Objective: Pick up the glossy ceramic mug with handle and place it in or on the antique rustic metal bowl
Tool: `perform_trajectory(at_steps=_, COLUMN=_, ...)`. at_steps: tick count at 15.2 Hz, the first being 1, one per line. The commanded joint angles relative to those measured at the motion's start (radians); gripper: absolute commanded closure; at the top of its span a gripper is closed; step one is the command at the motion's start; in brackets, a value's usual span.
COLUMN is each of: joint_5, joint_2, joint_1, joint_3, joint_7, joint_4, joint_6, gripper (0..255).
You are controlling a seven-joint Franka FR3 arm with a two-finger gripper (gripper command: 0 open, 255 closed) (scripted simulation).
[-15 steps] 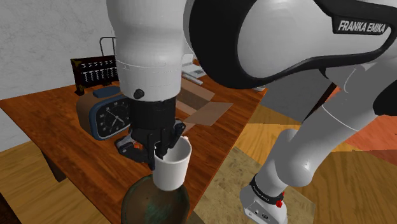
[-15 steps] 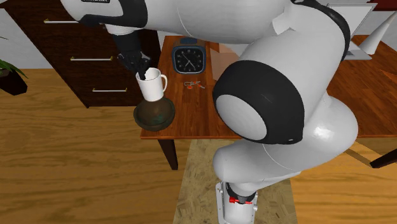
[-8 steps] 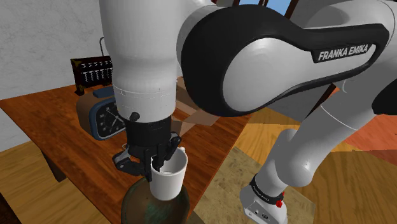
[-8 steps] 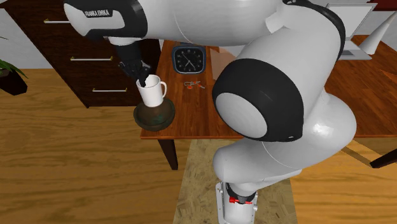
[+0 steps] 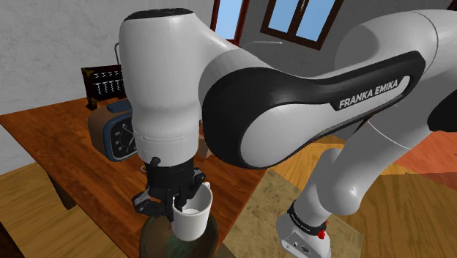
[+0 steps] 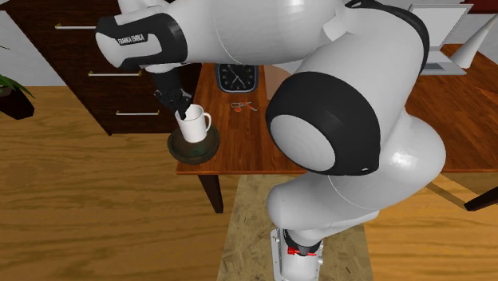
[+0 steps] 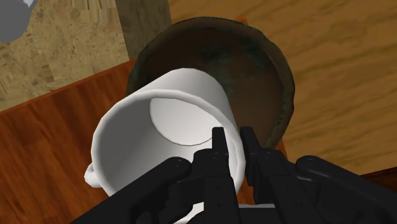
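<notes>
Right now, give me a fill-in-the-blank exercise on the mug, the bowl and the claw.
The claw is shut on the mug, one finger inside and one outside its ____. The mug's colour is ____. The dark bowl sits at the table's ____.
Missing words: rim; white; corner.
</notes>
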Motion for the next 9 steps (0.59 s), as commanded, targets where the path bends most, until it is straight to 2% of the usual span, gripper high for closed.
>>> perform_trajectory(at_steps=1, joint_5=-0.002, joint_2=0.005, joint_1=0.000, joint_3=0.003, joint_7=0.000, joint_4=-0.022, joint_6=0.027, gripper=255)
perform_trajectory(at_steps=4, joint_5=-0.007, joint_2=0.017, joint_1=0.001, joint_3=0.008, joint_7=0.004, joint_4=-0.053, joint_6=0.067, gripper=255)
perform_trajectory(at_steps=9, joint_5=-0.007, joint_2=0.017, joint_1=0.001, joint_3=0.008, joint_7=0.004, joint_4=-0.053, joint_6=0.067, gripper=255)
